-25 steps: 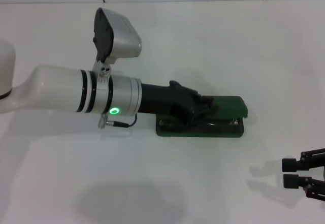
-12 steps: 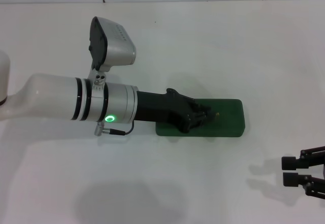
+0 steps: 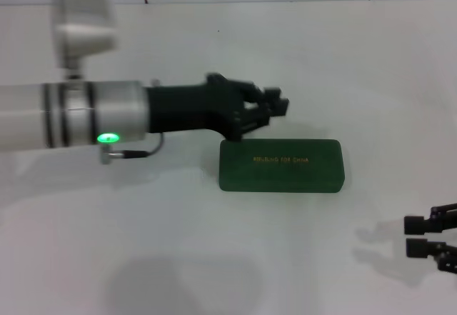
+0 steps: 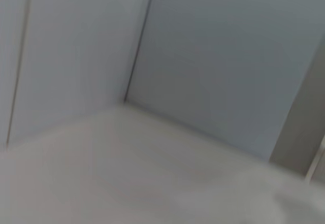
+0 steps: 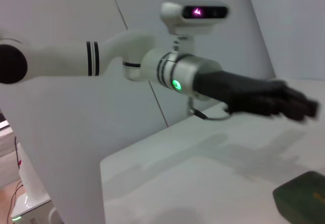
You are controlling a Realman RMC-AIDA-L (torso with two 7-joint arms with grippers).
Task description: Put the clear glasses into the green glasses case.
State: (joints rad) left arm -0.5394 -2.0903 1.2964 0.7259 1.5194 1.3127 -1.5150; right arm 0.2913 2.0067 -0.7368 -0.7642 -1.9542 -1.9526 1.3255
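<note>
Now the left end effector (image 3: 275,108) hangs above the worktop (image 3: 214,258), just behind the green glasses case (image 3: 281,166); its fingers look nearly together and grip nothing. The case lies closed, lid up. No clear glasses show, so they cannot be confirmed inside; if the arm dips, it could nudge the case. The right end effector (image 3: 421,235), narrow and empty, waits far right.

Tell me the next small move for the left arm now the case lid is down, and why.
Probably pull the left gripper back toward its own side and park it. The green glasses case lies shut on the white table, gold lettering up, and the gripper hangs above its rear edge, apart from it. No clear glasses show outside the case. The right gripper sits idle at the table's right edge.
</note>
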